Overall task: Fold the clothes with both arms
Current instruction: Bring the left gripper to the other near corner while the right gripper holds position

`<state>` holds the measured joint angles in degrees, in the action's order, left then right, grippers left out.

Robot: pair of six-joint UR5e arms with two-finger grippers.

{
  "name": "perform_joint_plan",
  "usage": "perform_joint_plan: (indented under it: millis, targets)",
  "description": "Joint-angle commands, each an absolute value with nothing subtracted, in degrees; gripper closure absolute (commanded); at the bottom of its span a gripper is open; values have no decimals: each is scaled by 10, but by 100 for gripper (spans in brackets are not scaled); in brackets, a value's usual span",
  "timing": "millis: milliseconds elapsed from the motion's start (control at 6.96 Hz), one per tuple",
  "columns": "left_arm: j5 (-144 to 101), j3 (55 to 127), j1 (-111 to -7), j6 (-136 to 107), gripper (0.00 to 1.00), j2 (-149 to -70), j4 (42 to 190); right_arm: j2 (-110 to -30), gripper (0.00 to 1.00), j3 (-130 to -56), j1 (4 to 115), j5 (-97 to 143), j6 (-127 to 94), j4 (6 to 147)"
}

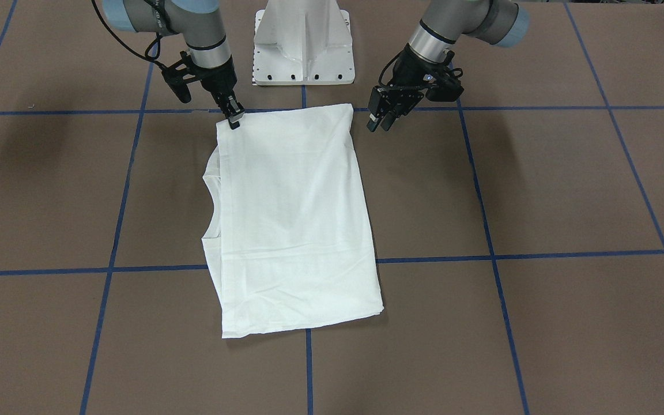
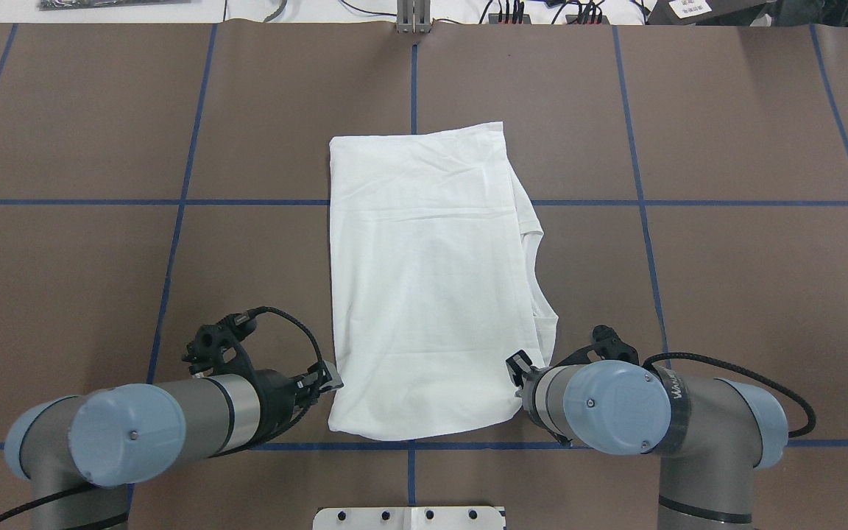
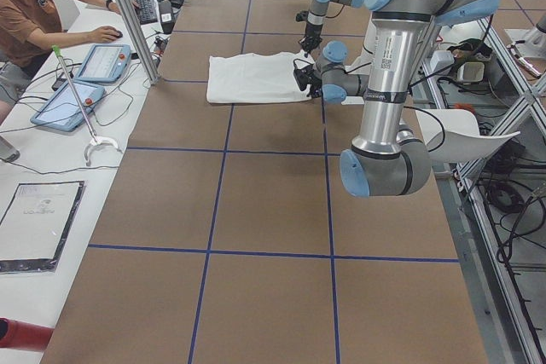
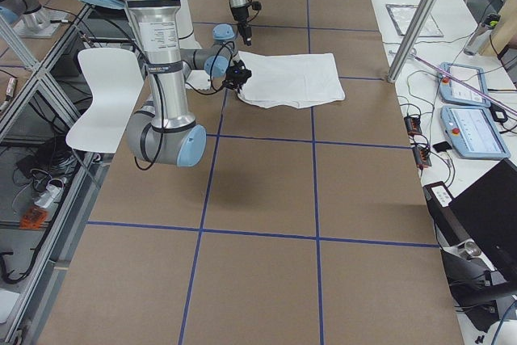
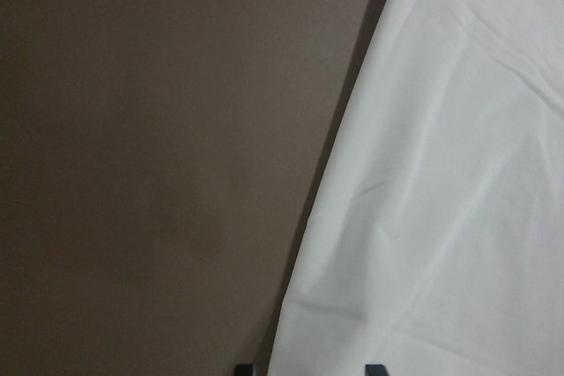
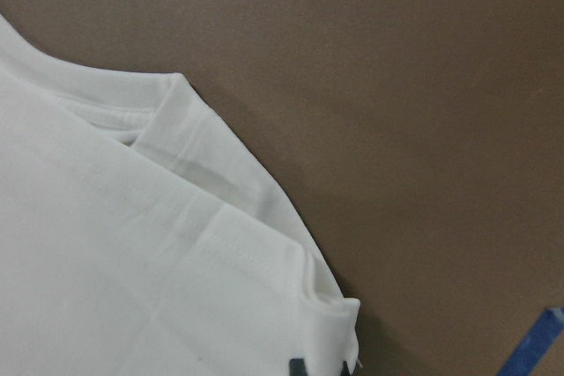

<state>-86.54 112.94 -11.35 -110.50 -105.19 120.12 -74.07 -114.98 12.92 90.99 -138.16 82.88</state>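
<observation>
The white T-shirt (image 1: 291,219) lies folded into a long rectangle on the brown table, and its collar opening (image 2: 538,272) faces the robot's right. No text shows. My right gripper (image 1: 235,120) stands at the shirt's near right corner, fingers close together on the corner (image 6: 339,323). My left gripper (image 1: 380,122) is open just beside the near left corner. In the left wrist view its two fingertips (image 5: 374,367) are spread, with the shirt's edge (image 5: 335,217) running between them. In the overhead view both grippers, left (image 2: 328,379) and right (image 2: 518,366), flank the near hem.
The white pedestal base (image 1: 303,46) stands just behind the shirt's near edge. Blue tape lines (image 1: 309,369) cross the brown table. An operator (image 3: 26,6) sits at a side bench with tablets (image 3: 102,61). The tablets (image 4: 472,111) lie beside the table's far side.
</observation>
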Motion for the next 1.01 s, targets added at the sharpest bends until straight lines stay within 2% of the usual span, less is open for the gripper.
perform_joint_plan:
  millis: [0,287,862]
  targets:
    - [-864,1114,-98,-1122,47,-1076,1179,-741,100,-1150,129,911,-1382,829]
    - [-864,1121,-100,-1123,43,-1069,1177,-741,100,-1150,129,911,-1382,830]
    - [-867,1117,-93,-1141,44,-1070,1163,-740,100,-1151,129,911,-1382,830]
